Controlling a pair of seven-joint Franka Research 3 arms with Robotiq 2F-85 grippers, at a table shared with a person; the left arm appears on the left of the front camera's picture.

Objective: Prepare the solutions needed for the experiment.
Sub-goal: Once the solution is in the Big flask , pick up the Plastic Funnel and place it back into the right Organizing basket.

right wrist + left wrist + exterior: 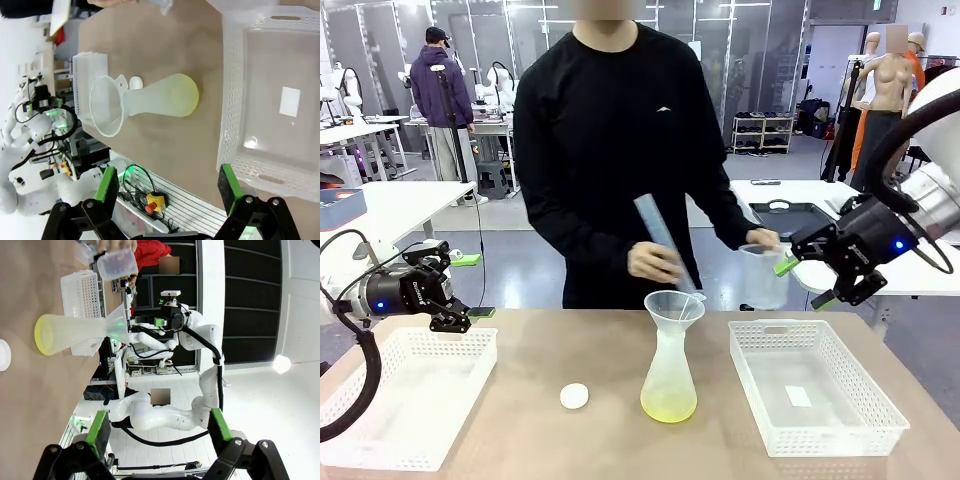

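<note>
Filling step in hand. Conical flask (669, 375) stands upright mid-tabletop (620, 345), with a funnel (674, 306) seated in its neck. The solutions (668, 405) are a shallow pale yellow-green layer at the flask's bottom.

Person stands behind the flask. Cylinder hand (650, 262) holds a graduated cylinder (658, 235) tilted, its lower end apparently at the funnel rim. Beaker hand (761, 240) holds a clear beaker (763, 282) up, behind and right of the flask.

- White disc (574, 396): flat on the tabletop, just left of the flask.
- Left basket (380, 440) and right basket (820, 435): one on each side of the flask, apart from it.
- Left pincer (470, 286): jaws wide, holding nothing, hovering well left of the flask above the left basket's far edge.
- Right pincer (807, 283): jaws wide, holding nothing, raised right of the flask beside the beaker. Cannot tell whether its pad touches the beaker wall.

Judgement: the pour through the funnel is the person's work for now, and little liquid is in. The right pincer seems placed to receive the beaker. That would call for jaws astride its wall, a gentle close and an upright carry, all well clear of the top-heavy flask and funnel.
</note>
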